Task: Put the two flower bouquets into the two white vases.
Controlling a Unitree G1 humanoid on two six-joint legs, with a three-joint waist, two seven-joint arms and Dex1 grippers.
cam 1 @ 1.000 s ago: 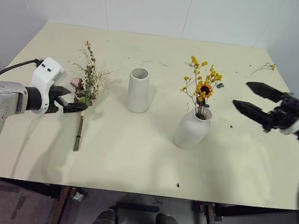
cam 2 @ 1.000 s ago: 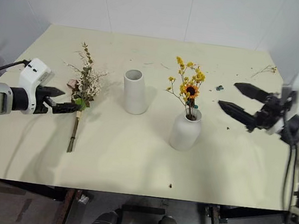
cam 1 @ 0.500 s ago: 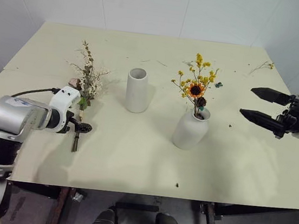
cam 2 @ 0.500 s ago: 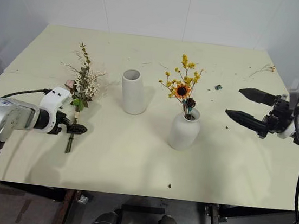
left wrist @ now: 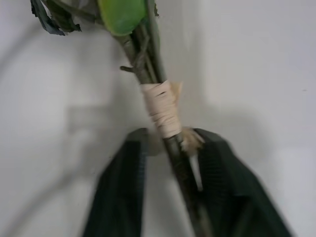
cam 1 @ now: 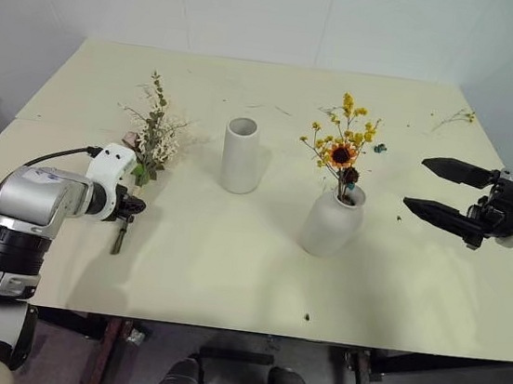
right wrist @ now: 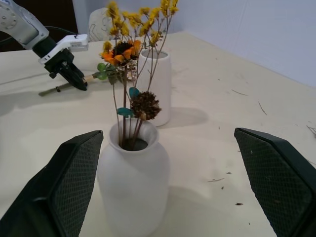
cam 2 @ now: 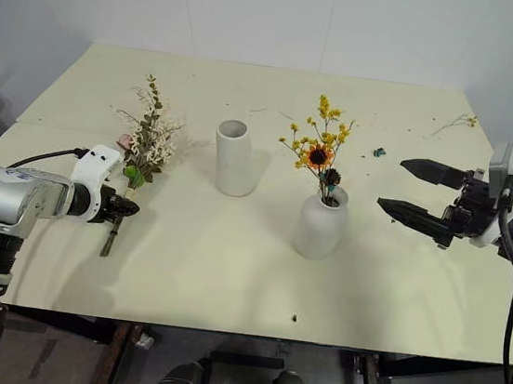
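My left tool (cam 1: 133, 206) has just come down to the surface (cam 1: 228, 273) and its two black fingers (left wrist: 121, 192), which were spread wide a second ago, now stand close on both sides of the stems of the pink and beige bouquet (cam 1: 151, 137), just below the pale tape wrap (left wrist: 162, 108). In the left wrist view the stems pass between the fingers and one finger seems to touch them, but a small gap remains on the other side, so I judge the pinch is made or almost made, not yet proven. The bouquet lies flat on the surface, with its blooms pointing to the far edge and the cut ends of the stems toward me. Just to its right the straight cylinder vase (cam 1: 241, 155) stands upright and empty, near but apart from the bouquet. Further right the rounded narrow-neck vase (cam 1: 331, 222) already holds the yellow bouquet with the small sunflower (cam 1: 342, 146), so half of the task looks finished. My right tool (cam 1: 444, 189) hangs above the surface to the right of that vase, its fingers spread wide and holding nothing. I think the next step is to lift the bunch, turn the stems downward and guide them into the cylinder; the thin stems may slip or swing if the pinch is weak.
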